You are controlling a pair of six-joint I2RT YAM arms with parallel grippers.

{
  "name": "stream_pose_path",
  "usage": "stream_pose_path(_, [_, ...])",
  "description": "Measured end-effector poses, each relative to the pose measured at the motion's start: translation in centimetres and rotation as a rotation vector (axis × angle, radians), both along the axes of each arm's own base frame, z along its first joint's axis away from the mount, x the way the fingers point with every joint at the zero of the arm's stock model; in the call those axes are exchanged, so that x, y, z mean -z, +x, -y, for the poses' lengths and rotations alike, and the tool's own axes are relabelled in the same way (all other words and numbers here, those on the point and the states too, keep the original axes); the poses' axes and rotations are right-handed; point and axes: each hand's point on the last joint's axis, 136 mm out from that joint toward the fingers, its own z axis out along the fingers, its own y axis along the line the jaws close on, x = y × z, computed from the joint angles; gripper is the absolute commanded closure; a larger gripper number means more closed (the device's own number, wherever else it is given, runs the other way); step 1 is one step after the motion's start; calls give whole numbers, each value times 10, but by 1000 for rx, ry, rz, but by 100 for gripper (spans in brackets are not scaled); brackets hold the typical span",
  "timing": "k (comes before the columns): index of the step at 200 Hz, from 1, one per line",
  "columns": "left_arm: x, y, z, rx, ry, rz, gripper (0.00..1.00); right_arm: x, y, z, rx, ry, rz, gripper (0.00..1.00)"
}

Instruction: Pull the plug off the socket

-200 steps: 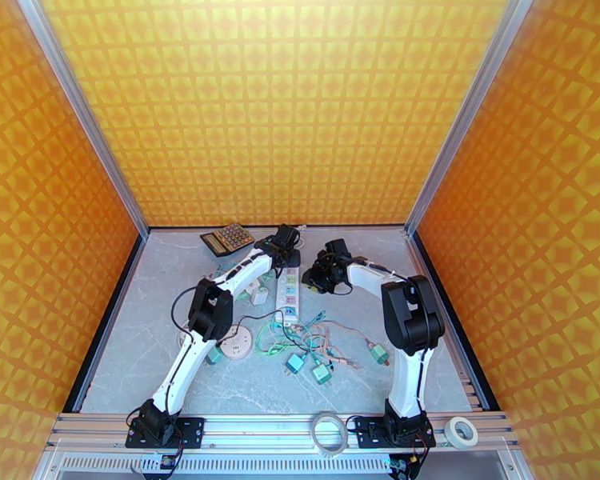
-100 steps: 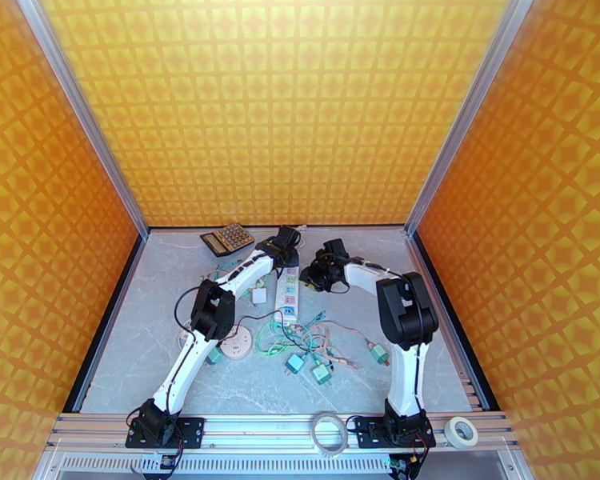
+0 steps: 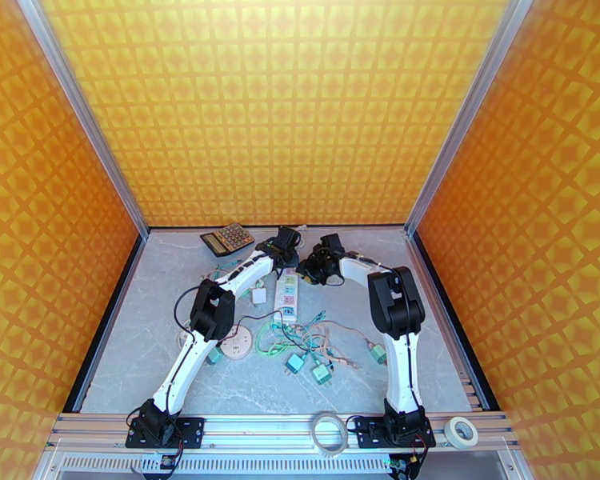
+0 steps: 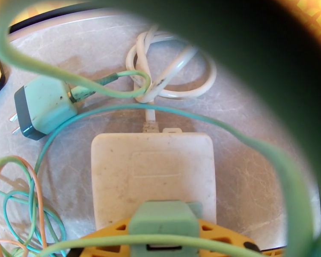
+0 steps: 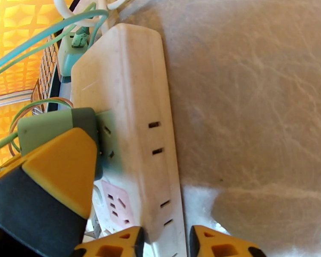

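Both arms stretch forward, wrists tipped down: left gripper (image 3: 287, 245) clamps the green plug (image 4: 162, 218), right gripper (image 5: 164, 243) pinches the power strip (image 5: 130, 99) alongside.

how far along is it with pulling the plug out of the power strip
Done: the left hand is shut on the green square plug, and the right hand clamps the white plastic power strip by its edge.
In hand: the grip and the brace. The plug looks seated against the strip's face.
Left: the pull itself.
Another loose green plug already lies beside the strip, prongs bare.
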Motion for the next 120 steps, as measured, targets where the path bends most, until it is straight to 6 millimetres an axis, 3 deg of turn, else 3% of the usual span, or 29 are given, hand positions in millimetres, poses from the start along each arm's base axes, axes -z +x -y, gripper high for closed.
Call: stream_pose_path(120, [-6,-12,-4,3,23,-46,79,2,-13,-3,-16,-19,-29,73])
